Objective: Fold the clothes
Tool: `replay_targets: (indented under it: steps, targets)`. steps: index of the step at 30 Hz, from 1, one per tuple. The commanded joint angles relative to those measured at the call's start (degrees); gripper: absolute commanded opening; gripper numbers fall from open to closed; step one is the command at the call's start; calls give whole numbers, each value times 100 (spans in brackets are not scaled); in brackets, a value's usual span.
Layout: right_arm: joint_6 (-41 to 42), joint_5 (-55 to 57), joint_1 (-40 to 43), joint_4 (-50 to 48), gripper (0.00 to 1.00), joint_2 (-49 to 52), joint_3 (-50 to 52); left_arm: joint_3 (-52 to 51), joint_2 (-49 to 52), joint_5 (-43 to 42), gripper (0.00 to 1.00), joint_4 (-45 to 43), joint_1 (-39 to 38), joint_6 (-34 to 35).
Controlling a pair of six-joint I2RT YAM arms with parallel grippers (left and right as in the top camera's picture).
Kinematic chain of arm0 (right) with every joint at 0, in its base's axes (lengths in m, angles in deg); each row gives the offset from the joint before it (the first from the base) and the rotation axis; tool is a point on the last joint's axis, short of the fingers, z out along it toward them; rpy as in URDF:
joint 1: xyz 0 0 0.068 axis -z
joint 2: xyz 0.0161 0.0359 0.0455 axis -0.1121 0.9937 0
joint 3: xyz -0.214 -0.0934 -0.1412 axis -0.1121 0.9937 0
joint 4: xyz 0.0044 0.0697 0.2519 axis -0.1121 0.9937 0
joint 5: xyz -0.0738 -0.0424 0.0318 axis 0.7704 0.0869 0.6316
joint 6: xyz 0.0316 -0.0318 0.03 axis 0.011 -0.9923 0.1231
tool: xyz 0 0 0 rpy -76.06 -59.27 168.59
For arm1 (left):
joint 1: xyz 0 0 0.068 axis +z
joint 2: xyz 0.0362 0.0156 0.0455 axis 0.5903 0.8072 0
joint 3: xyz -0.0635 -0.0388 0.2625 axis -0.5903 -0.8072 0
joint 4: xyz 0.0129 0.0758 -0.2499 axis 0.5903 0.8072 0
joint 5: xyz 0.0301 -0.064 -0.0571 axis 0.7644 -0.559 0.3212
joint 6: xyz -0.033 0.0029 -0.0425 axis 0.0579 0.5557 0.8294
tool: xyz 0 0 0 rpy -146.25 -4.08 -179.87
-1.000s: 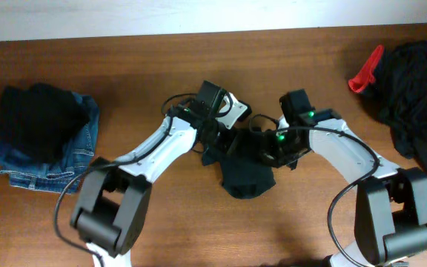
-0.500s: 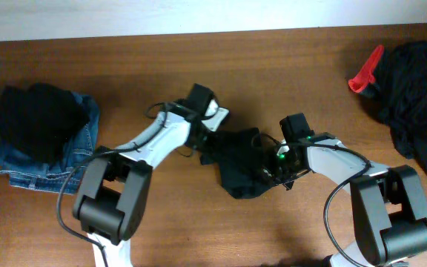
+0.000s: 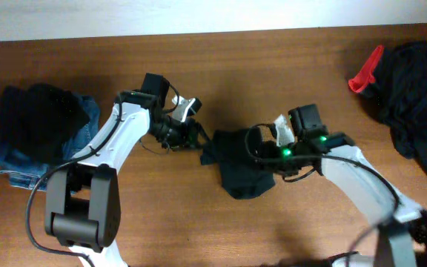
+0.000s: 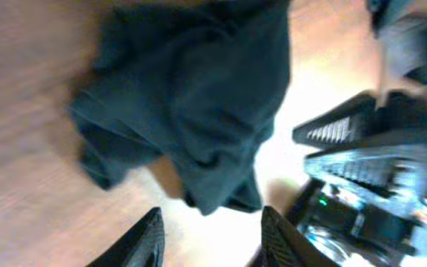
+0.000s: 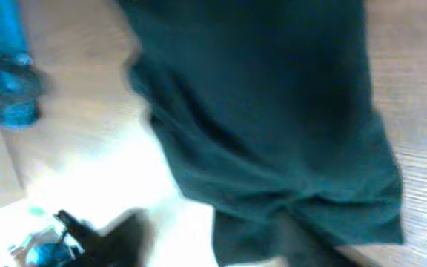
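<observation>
Left end effector (image 3: 192, 138) apart, gripping nothing: two dark fingers (image 4: 148, 236) spread along the bottom of the left wrist view. Sits just left of the T-shirt (image 3: 239, 165), aimed at its upper-left corner; cannot tell whether touching. From the left wrist, crumpled teal-black cloth ahead and above, nearest fold just short of the gap between the tips.

Right end effector (image 3: 267, 153) over the right half of the same T-shirt, at centre frame on the brown counter (image 3: 288, 67). Looks apart through heavy blur in the right wrist view, with cloth filling most of that frame and no fold seen pinched.

Heap of dark clothes (image 3: 417, 96) at far upper right, well apart. Stack of dark garment on blue jeans (image 3: 65, 159) at far left.
</observation>
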Motion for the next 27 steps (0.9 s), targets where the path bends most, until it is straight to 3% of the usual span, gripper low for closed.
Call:
replay_targets:
  steps: [1,6,15,18,20,21,27]
  targets:
    - [-485,396,26,76,84,-789,-284,-107,-85,-511,44,168,-168,-22]
    - [-483,549,26,164,86,-1185,-304,-560,-85,-457,50,-229,-511,750]
    - [-487,831,26,682,83,-1189,-304,-1908,-85,125,53,-2472,-682,3436]
    - [-487,831,26,721,81,-1189,-304,-2155,-85,339,66,-2924,-682,4009]
    - [-487,833,26,710,79,-1189,-304,-2297,-85,479,83,-3305,-697,4395]
    - [-487,831,26,697,77,-1189,-304,-2354,-85,540,99,-3475,-719,4592]
    - [-457,977,26,684,75,-1189,-304,-2562,-79,870,99,-4653,-1235,5449]
